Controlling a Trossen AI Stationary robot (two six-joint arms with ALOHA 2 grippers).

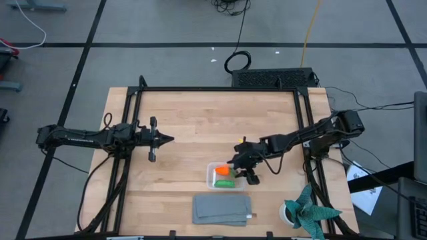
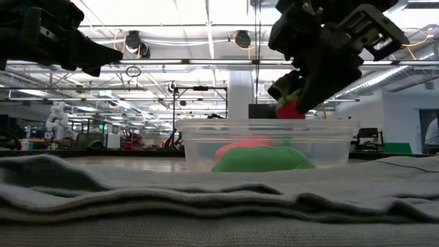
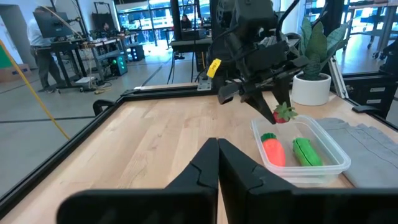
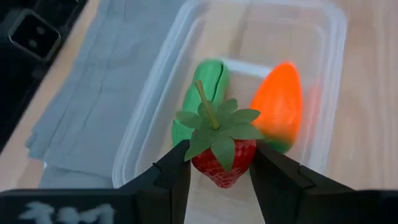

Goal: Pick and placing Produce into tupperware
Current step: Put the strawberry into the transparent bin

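The clear tupperware (image 1: 212, 177) stands near the table's near edge. An orange carrot (image 4: 278, 106) and a green pod (image 4: 202, 99) lie on its floor, side by side. The third piece is a red toy strawberry (image 4: 222, 163) with green leaves. My right gripper (image 1: 241, 167) holds it just above the tupperware's right end. In the low view the strawberry (image 2: 291, 110) hangs just over the rim (image 2: 267, 125). My left gripper (image 1: 170, 139) is shut and waits over the table's left half, touching nothing. My right gripper pinches the strawberry's red body (image 4: 214, 171) between its two fingers (image 4: 177, 165), one on each side. The fingers slant down from above and from the table's right. The strawberry is lifted clear over the tupperware, its leaves and stem (image 4: 205, 102) turned toward the wrist.
A folded grey cloth (image 1: 222, 209) lies just nearer than the tupperware, by the near edge. A small potted plant (image 1: 307, 212) stands at the near right corner. Bare wood (image 1: 200, 127) spreads between the two arms and toward the far edge.
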